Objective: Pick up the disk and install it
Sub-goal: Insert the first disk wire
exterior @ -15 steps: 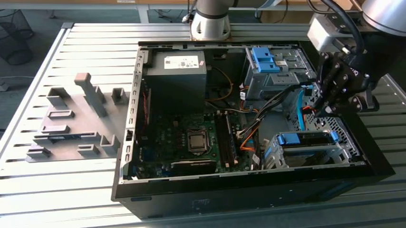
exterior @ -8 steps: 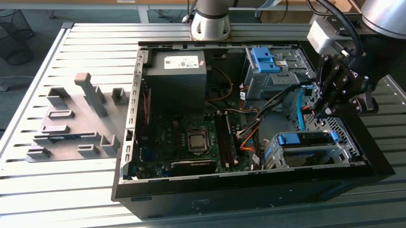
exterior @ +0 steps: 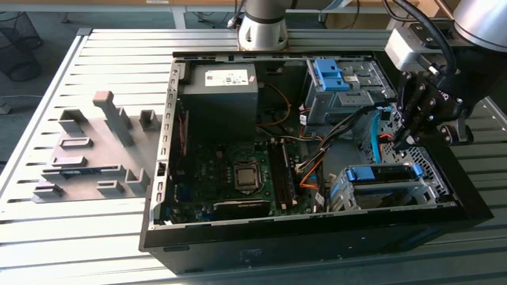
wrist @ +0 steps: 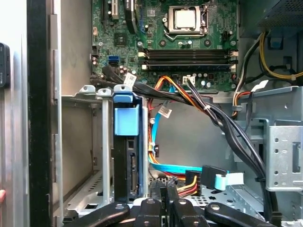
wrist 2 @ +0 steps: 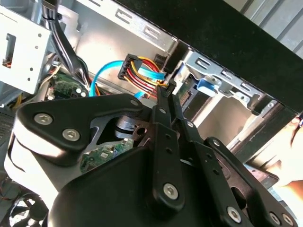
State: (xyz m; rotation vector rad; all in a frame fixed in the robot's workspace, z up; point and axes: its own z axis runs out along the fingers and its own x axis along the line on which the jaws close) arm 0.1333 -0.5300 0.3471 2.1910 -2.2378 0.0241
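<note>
The disk [exterior: 386, 174], with its bright blue carrier frame on top, sits in the metal drive cage [exterior: 342, 191] at the near right corner of the open computer case [exterior: 317, 237]. In the first wrist view the disk [wrist: 127, 156] stands edge-on in that cage with its blue tab up. My gripper [exterior: 401, 144] hangs just above and behind the cage, over the blue and orange cables. Its thin black fingers [wrist 2: 165, 101] are nearly closed, tips close to the cable plugs [wrist 2: 135, 68]. The gripper [wrist: 163, 194] points into the gap beside the disk.
A blue plastic bracket [exterior: 329, 74] sits in the upper drive cage at the back right. The dark grey power supply [exterior: 222, 89], motherboard [exterior: 237, 172] and cable bundles [exterior: 348, 122] fill the case. Grey fixtures [exterior: 95, 148] lie at the exterior view's left. A hand [wrist 2: 291, 161] shows outside the case wall.
</note>
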